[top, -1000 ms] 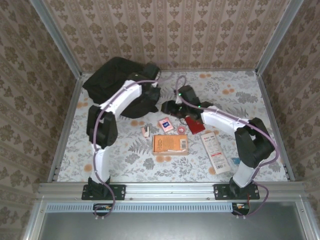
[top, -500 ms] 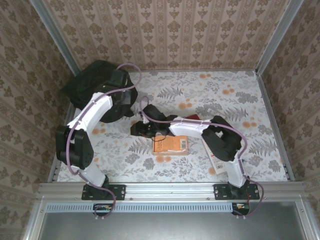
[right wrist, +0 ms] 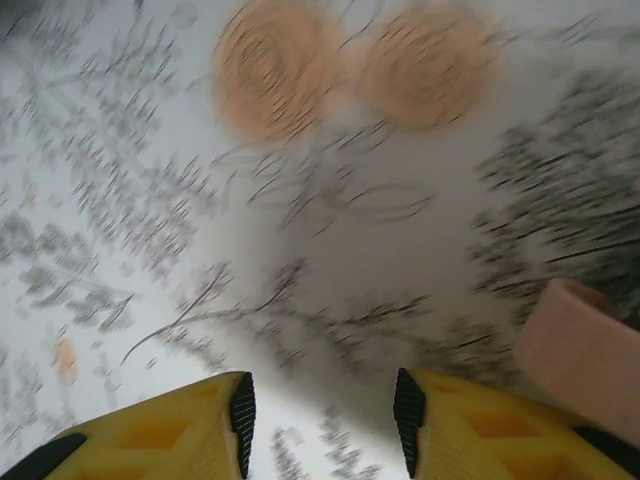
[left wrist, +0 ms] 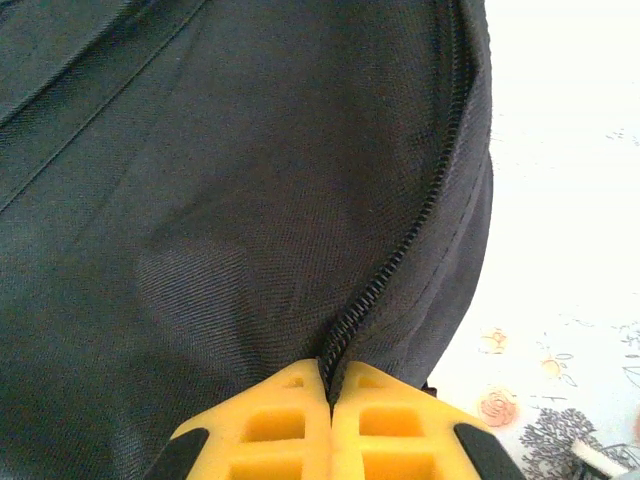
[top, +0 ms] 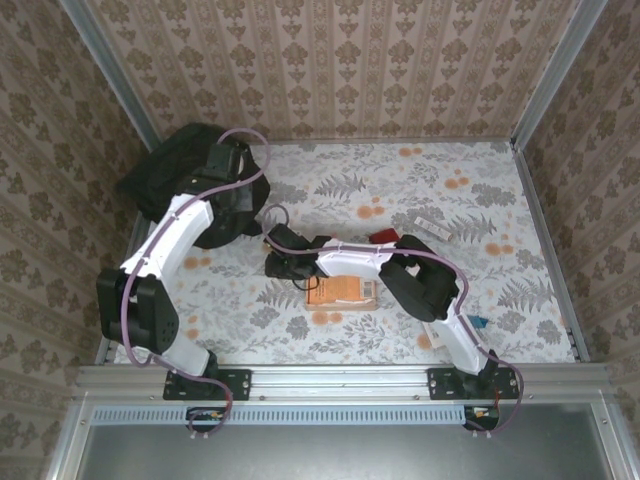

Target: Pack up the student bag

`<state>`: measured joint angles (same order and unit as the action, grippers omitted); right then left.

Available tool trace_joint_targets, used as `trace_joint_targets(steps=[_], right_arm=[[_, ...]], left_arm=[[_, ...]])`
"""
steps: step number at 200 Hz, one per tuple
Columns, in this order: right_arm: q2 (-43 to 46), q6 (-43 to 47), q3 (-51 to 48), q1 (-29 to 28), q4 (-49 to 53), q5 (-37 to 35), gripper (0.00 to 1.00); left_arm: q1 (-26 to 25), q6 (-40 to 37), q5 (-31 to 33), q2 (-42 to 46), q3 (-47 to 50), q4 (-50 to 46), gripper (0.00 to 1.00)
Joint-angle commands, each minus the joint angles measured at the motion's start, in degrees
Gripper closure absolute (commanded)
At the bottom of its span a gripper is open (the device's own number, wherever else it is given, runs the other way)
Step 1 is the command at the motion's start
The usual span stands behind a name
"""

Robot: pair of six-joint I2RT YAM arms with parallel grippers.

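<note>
The student bag [top: 175, 170], a large black soft backpack, lies at the table's far left corner against the left wall. In the left wrist view its black fabric [left wrist: 230, 180] covers most of the frame, with a closed zipper [left wrist: 420, 220] curving down it. My left gripper [left wrist: 330, 385] is shut, its yellow fingers pinching the bag's zipper seam. My right gripper [right wrist: 322, 410] hangs open and empty just above the flowered table cloth. In the top view it is left of centre [top: 275, 262], a little right of the bag.
An orange box [top: 340, 290] lies mid-table under the right arm. Behind it are a red item [top: 383, 238] and a white packet [top: 432, 225]. A small blue item [top: 473, 322] lies near the right arm's base. A pink object [right wrist: 575, 350] sits just right of the right fingers.
The left arm has dragged the bag leftward to the left wall. The right arm has swung left and nearer across the table, over the small items.
</note>
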<state>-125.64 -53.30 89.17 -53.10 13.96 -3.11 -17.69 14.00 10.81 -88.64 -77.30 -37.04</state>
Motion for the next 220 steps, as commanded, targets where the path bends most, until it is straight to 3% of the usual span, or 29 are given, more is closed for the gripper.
trace_joint_targets(steps=[1, 25, 47, 80, 118, 143, 185, 220], right_arm=[[2.6, -2.0, -4.7, 5.0, 6.5, -12.0, 0.54], [6.1, -1.7, -9.3, 8.9, 6.0, -16.1, 0.54], [8.9, 2.2, -11.8, 11.6, 4.2, -14.5, 0.54], [15.3, 13.0, -14.9, 10.8, -1.7, -1.5, 0.53], [20.7, 17.5, -18.9, 7.4, -3.2, 16.1, 0.51], [22.0, 18.9, -20.7, 4.8, 0.2, 21.7, 0.51], [23.8, 21.4, -25.7, 1.8, 7.3, 19.7, 0.52], [22.9, 19.8, -27.7, 2.7, 11.5, 6.5, 0.52]], left_arm=[[-1.7, 1.6, -2.0, 2.6, 0.4, -0.7, 1.00], [-4.3, 1.2, -2.1, 3.7, 1.1, -1.5, 1.00], [-7.0, 1.1, -2.0, 4.4, 1.8, -2.5, 1.00], [-8.1, 1.1, -2.0, 5.7, 2.8, -3.4, 1.00], [-8.1, -0.1, -2.7, 6.7, 3.2, -4.5, 1.00], [-8.1, -1.4, -4.1, 7.6, 3.8, -4.8, 1.00], [-8.1, -3.0, -6.3, 9.1, 4.3, -5.3, 1.00], [-11.9, -6.7, -9.1, 10.1, 3.8, -5.3, 1.00]])
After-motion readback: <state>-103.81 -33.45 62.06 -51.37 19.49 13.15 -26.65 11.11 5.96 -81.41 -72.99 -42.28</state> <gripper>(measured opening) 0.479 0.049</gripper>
